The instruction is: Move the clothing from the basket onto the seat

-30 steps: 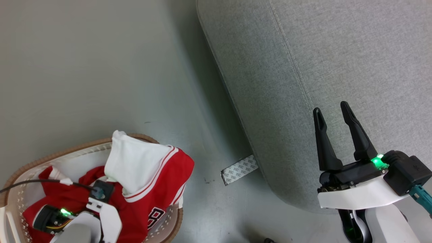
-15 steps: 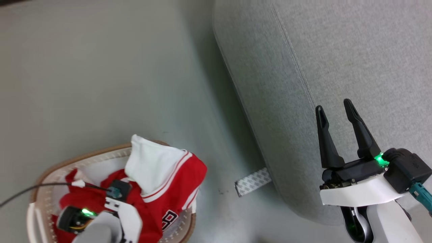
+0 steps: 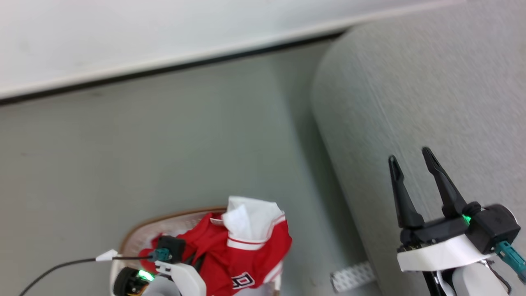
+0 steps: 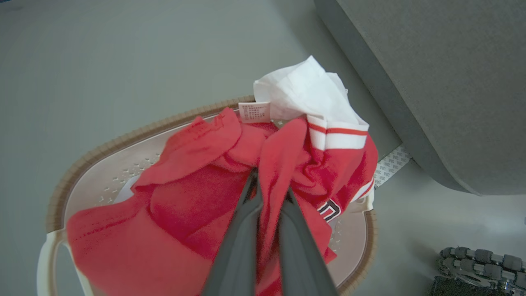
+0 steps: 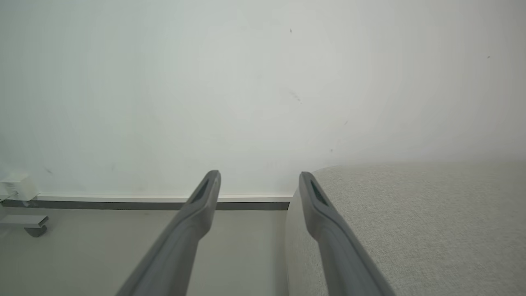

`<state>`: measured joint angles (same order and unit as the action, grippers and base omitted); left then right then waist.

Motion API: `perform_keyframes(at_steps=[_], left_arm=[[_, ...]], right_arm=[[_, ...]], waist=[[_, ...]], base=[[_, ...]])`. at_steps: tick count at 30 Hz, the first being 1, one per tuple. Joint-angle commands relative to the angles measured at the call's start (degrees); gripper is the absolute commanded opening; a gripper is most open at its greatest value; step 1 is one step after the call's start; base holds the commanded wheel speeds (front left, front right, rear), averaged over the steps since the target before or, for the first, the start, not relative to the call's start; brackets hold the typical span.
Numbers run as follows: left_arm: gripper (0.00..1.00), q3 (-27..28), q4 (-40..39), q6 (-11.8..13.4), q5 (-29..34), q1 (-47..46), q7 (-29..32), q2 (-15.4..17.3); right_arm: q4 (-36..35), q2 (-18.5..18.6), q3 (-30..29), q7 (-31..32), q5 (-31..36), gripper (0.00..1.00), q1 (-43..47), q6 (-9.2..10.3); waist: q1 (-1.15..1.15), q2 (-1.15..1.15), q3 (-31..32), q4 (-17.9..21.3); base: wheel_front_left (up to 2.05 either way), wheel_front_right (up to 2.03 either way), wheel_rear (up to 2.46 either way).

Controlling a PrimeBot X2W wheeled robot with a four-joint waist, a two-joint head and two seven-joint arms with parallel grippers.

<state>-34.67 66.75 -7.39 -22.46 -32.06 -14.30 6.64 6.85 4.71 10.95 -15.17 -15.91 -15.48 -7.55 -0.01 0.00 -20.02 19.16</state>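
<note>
While the left gripper [image 4: 271, 183] reaches down into the basket [image 4: 123, 142], its two dark fingers are pinched together on a raised fold of the red clothing [image 4: 185, 197] — fabric squeezed between them, bulging on either side.

Left wrist view: the clothing is piled in the basket and heaped over the brown rim toward 3 o'clock. A white panel [image 4: 304, 88] with red-white striped trim sticks up at 12 o'clock, with a care label [image 4: 254, 112] just beside it. Black-and-white lettering is partly visible at 4 o'clock of the pile. The seat [image 4: 452, 82] fills the 2 o'clock corner, near the basket but apart from it — a patterned tape strip [image 4: 392, 164] lies on the floor [image 4: 123, 61] between them.

Head view: basket at 6 o'clock, seat from 1 to 4 o'clock, wall [image 3: 164, 33] and dark baseboard [image 3: 164, 70] across 12 o'clock. The right gripper [image 3: 409, 154] is at 4 o'clock over the seat, fingers spread wide apart, tips pointing to 12 o'clock.
</note>
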Motion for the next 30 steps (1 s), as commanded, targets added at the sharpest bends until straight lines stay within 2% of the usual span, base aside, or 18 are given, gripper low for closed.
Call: perform_keyframes(at_steps=[1,9,18,26,30], left_arm=[[0.0,-0.1,-0.6,-0.1,-0.9,1.1,-0.5,0.1],[0.0,0.5,-8.6,-0.1,-5.5,4.8,-0.9,0.8],[0.0,4.8,-22.8,-0.1,-5.7,10.3,-0.9,1.8],[0.0,8.9,-35.9,0.0,-5.2,10.4,-0.9,1.7],[0.0,10.5,-42.0,0.9,-5.1,9.4,-0.9,2.1]], right_arm=[[0.3,0.7,-0.2,0.0,0.3,1.0,1.1,0.12],[1.2,1.9,-0.8,0.0,0.1,1.0,4.6,0.12],[1.7,2.1,-1.6,0.0,0.2,1.0,8.6,0.12],[1.6,2.0,-1.3,0.0,0.1,1.0,10.1,0.12],[1.7,1.7,-0.7,0.0,0.0,1.0,10.6,0.12]], waist=[[0.01,0.0,5.3,-5.2],[0.01,0.0,12.5,-11.0],[0.01,0.0,19.0,-14.9],[0.01,0.0,20.7,-16.8],[0.01,0.0,21.1,-16.9]], base=[[0.0,0.0,0.0],[0.0,0.0,0.0],[0.0,0.0,0.0],[0.0,0.0,0.0],[0.0,0.0,0.0]])
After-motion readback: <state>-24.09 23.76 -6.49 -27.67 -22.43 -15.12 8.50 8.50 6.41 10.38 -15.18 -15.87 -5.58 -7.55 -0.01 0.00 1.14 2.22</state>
